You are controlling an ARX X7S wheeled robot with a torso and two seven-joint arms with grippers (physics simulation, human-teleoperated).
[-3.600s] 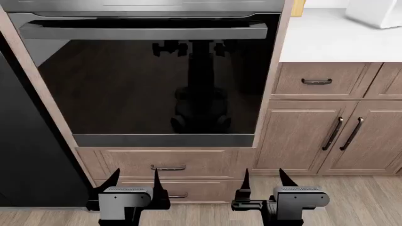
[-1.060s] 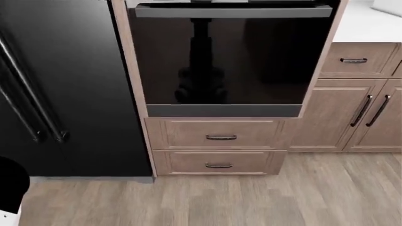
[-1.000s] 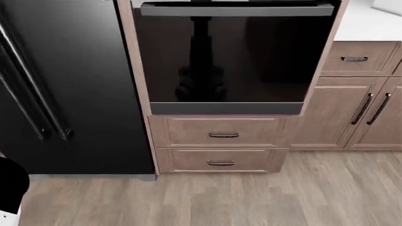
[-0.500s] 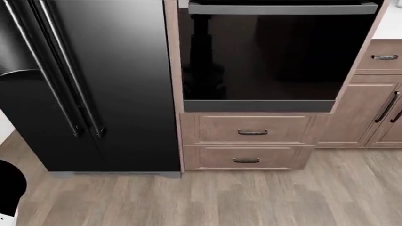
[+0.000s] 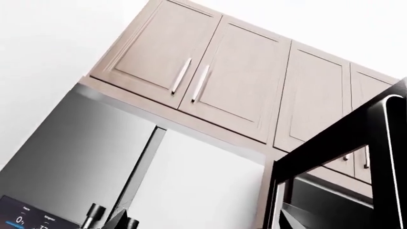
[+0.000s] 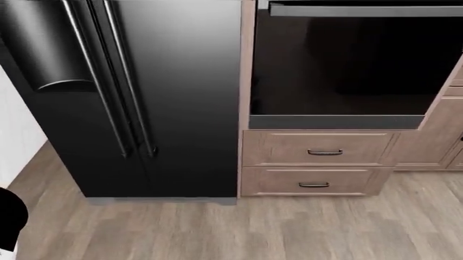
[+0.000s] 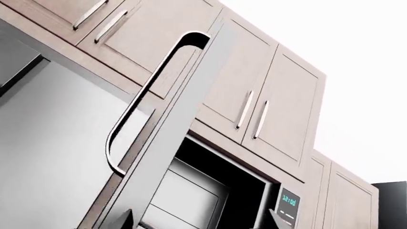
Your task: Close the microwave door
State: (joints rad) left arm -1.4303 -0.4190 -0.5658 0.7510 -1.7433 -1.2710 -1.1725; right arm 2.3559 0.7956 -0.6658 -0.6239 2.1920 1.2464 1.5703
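Note:
The microwave door (image 7: pixel 184 119) stands swung open, a grey slab with a curved handle (image 7: pixel 137 109). Beside it are the dark cavity (image 7: pixel 248 191) and the control panel with a lit clock (image 7: pixel 289 200). My right gripper (image 7: pixel 199 222) is open below the door and cavity, and only its fingertips (image 7: pixel 124 220) show. In the left wrist view the open door (image 5: pixel 330 143) appears as a black frame beside the fridge. My left gripper (image 5: pixel 203 223) is open and holds nothing. Neither gripper nor the microwave shows in the head view.
The head view looks down on a black fridge (image 6: pixel 145 97) with vertical handles, the oven (image 6: pixel 347 70), two wooden drawers (image 6: pixel 318 154) and plank floor (image 6: pixel 231 227). Upper cabinets (image 5: pixel 210 76) sit above the fridge and microwave. A black rounded shape (image 6: pixel 8 216) sits at the lower left edge.
The head view has swung left: the fridge and oven slid rightward in the picture. Both grippers, low in that view 3.6 s ago, have left it.

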